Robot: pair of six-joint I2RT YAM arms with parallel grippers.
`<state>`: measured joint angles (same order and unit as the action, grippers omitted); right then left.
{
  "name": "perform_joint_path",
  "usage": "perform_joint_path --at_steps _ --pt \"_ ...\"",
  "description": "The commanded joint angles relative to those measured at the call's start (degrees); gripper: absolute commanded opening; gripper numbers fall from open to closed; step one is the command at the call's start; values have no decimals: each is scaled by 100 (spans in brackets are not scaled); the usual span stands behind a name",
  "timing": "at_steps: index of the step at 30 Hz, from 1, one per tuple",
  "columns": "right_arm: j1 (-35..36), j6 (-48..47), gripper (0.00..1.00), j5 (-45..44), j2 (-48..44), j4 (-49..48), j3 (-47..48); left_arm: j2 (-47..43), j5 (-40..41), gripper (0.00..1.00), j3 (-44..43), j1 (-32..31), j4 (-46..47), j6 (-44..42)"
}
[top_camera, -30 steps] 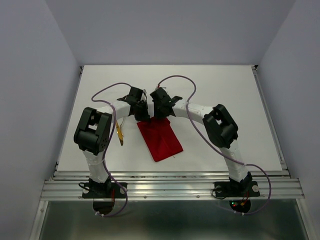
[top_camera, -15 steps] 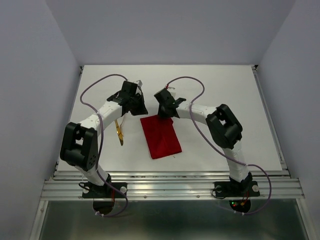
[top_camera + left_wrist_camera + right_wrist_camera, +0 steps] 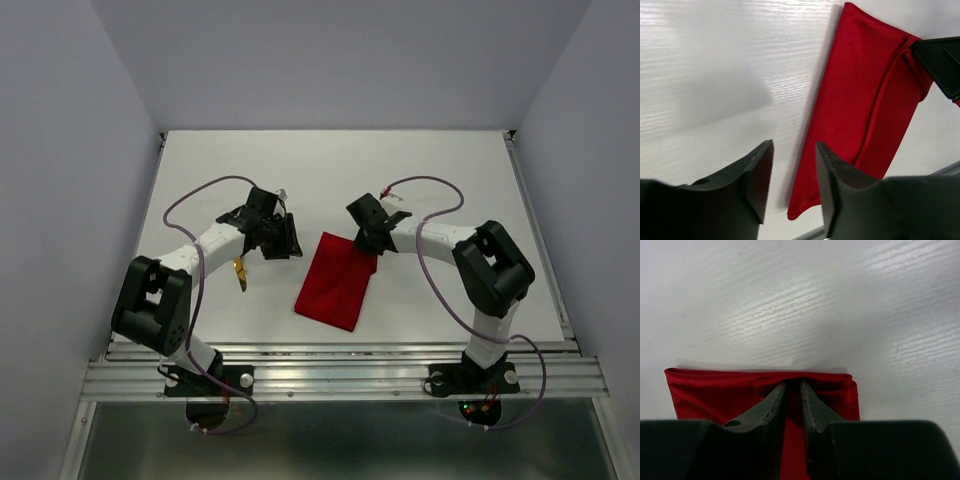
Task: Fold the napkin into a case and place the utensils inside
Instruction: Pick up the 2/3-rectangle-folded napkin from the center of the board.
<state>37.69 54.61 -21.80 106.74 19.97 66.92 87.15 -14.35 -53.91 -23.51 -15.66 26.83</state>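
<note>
**A:** Where is the napkin [image 3: 335,285]?

**B:** It lies flat on the white table [image 3: 450,180], folded into a long red rectangle. It sits at a slant between the two arms, with its far short edge nearer the right arm.

**A:** And the right gripper [image 3: 793,386]?

**B:** It is at the napkin's far short edge. Its fingers are nearly together and pinch a small ridge of cloth at the middle of that edge, so the fabric puckers around them.

**A:** What about the left gripper [image 3: 792,147]?

**B:** It is just left of the napkin's far end, over bare table. Its fingers stand apart with nothing between them, and they do not touch the cloth.

**A:** Any utensils?

**B:** A gold knife [image 3: 239,271] lies on the table left of the napkin, apart from it. It is on the near side of the left gripper and close by the left forearm, which partly hides it.
</note>
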Motion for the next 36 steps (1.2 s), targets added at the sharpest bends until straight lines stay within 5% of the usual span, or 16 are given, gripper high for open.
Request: perform_joint_path --at_steps 1,9,24,28,30,31,36 --pt "45 314 24 54 -100 596 -232 47 -130 55 -23 -312 230 7" --pt "45 164 24 36 -83 596 49 934 46 61 -611 -699 344 -20" --pt "45 129 25 132 -92 535 15 2121 257 51 -1244 -927 476 -29" --pt "45 146 25 124 -144 508 15 2297 345 35 -1394 -1015 380 -3" --pt "45 103 25 150 -179 508 41 2376 380 5 -1473 -1024 345 7" --pt "45 76 26 159 -206 517 76 2394 415 0 -1508 -1024 318 15" --pt "45 -274 31 133 -530 517 173 2306 372 0 -1578 -1016 353 -169"
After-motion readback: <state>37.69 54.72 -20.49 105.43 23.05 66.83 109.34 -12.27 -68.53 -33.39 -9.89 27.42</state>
